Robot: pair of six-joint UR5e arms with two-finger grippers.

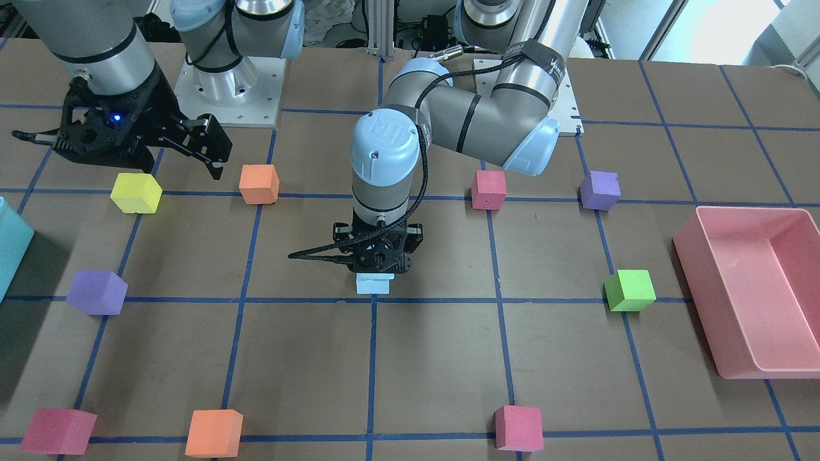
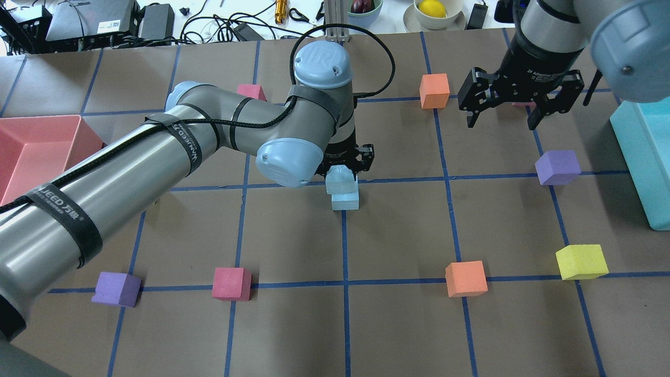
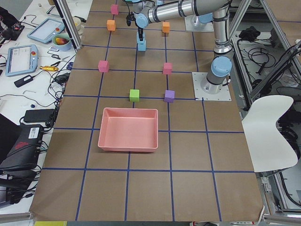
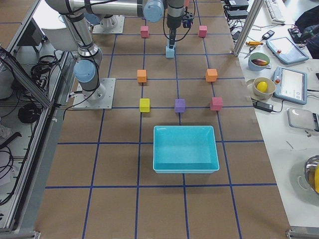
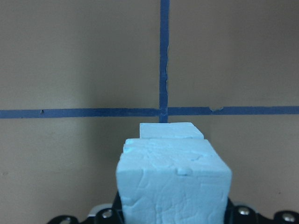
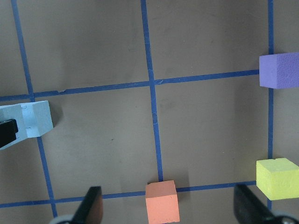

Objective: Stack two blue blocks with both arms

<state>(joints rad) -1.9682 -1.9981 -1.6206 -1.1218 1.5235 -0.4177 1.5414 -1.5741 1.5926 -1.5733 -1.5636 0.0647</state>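
Observation:
My left gripper (image 1: 377, 267) points straight down at the table's middle, shut on the upper blue block (image 2: 340, 179). That block sits over the lower blue block (image 2: 346, 200), slightly offset from it; I cannot tell whether they touch. In the left wrist view the held block (image 5: 174, 182) fills the foreground and the lower block (image 5: 172, 130) peeks out behind it, at a tape crossing. My right gripper (image 2: 501, 119) is open and empty, raised well to the right of the stack. The stack (image 6: 29, 119) shows at the left edge of the right wrist view.
Near my right gripper are an orange cube (image 2: 434, 90), a purple cube (image 2: 557, 167), a yellow cube (image 2: 581, 262) and the teal bin (image 2: 646, 157). A pink bin (image 1: 756, 294), a green cube (image 1: 630, 290) and several red, orange and purple cubes lie around.

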